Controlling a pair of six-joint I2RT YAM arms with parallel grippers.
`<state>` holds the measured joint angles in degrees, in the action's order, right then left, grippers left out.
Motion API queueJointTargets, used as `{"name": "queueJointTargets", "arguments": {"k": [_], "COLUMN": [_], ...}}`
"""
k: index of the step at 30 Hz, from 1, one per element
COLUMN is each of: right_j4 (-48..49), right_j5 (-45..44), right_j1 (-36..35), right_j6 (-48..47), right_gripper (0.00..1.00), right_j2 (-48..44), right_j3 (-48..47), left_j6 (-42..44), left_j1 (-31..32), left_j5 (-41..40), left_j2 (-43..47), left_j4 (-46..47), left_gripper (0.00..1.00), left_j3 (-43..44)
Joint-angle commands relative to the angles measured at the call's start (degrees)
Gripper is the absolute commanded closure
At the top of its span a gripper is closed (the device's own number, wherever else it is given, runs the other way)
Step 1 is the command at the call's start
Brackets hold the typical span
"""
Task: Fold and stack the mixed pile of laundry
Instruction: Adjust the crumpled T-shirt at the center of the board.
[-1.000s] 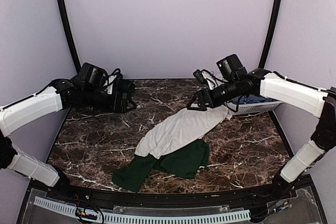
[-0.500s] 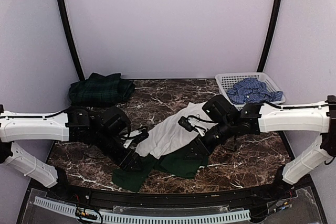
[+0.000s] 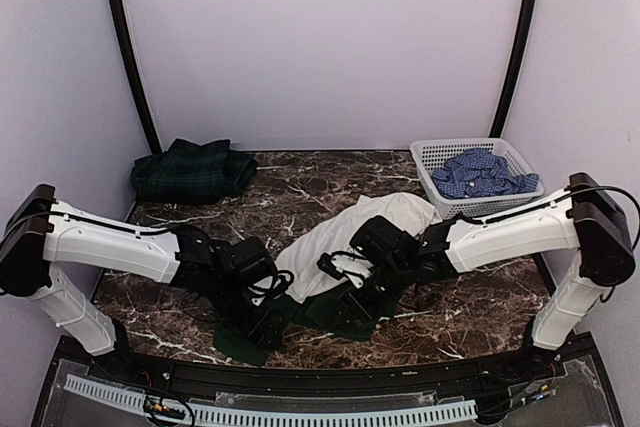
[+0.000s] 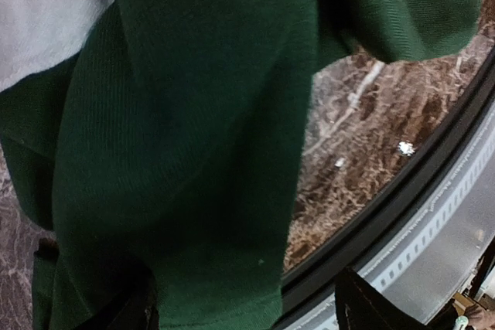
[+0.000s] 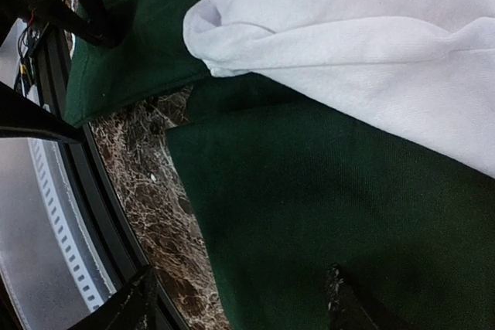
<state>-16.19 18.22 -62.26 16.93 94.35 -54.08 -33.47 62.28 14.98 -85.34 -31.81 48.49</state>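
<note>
Plaid garment (image 3: 192, 169): ten o'clock on the tabletop (image 3: 500, 277).
Left hand (image 4: 251, 308): fingers wide, nothing pinched, over the near green edge of the cream-and-green garment (image 3: 345, 237), which lies crumpled at centre.
Right hand (image 5: 241, 295): wide, above the same green cloth.
Check shirt (image 3: 485, 175): in the basket (image 3: 430, 150), two o'clock.
Risk: closing on bunched layers likely drags the garment askew.

On my screens the worktop (image 3: 470, 287) reads as polished stone, dark brown with white veins and a faint sheen. The cream garment (image 3: 312, 245) is soft, matt cloth. Its dark green parts (image 4: 178, 152) show a fine ribbed weave up close, equally matt. The plaid garment (image 3: 190, 169) looks like thicker woven cloth. The basket (image 3: 480, 204) is smooth white plastic lattice, and the check shirt (image 3: 485, 175) is thin, crumpled cloth. The arm shells (image 3: 110, 245) are smooth white plastic.
</note>
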Motion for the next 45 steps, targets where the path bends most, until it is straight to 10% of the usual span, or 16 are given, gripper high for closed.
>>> {"name": "queueJointTargets", "arguments": {"k": [1,8,15,21,25,30,45], "right_j4": [2.3,3.2,1.6,2.0,3.1,0.2,-1.1], "right_j5": [-3.8,-11.1,-14.0,-11.8,-8.0,-8.1,-3.2], "right_j1": [-1.6,-2.0,0.0,6.7,12.6,14.7,14.6], "right_j6": [0.9,6.3,9.2,11.7,13.3,12.1,8.2], "right_gripper": [0.27,0.35,0.53,0.53,0.50,0.49,0.25], "right_j2": [1.7,4.9,7.8,2.8,-1.4,-4.8,-10.8], "right_j3": [-0.8,1.6,2.6,6.0,8.8,8.6,9.0], "left_j6": [-1.1,-4.3,-4.9,-5.0,-2.0,4.6,0.1], "left_j1": [0.5,-0.7,-11.7,-20.4,-24.2,-11.8,7.0], "left_j5": [-2.6,-6.4,-4.9,-5.7,-4.4,-7.5,-12.1], "left_j2": [-3.9,-5.3,3.5,11.4,15.2,11.7,-6.6], "left_j4": [2.5,4.2,6.4,4.4,4.9,-1.4,-2.3], "left_gripper": [0.18,0.30,0.81,1.00,0.98,0.37,0.19], "left_j3": [-0.2,-1.9,-5.0,-4.8,-5.2,1.1,0.0]}}
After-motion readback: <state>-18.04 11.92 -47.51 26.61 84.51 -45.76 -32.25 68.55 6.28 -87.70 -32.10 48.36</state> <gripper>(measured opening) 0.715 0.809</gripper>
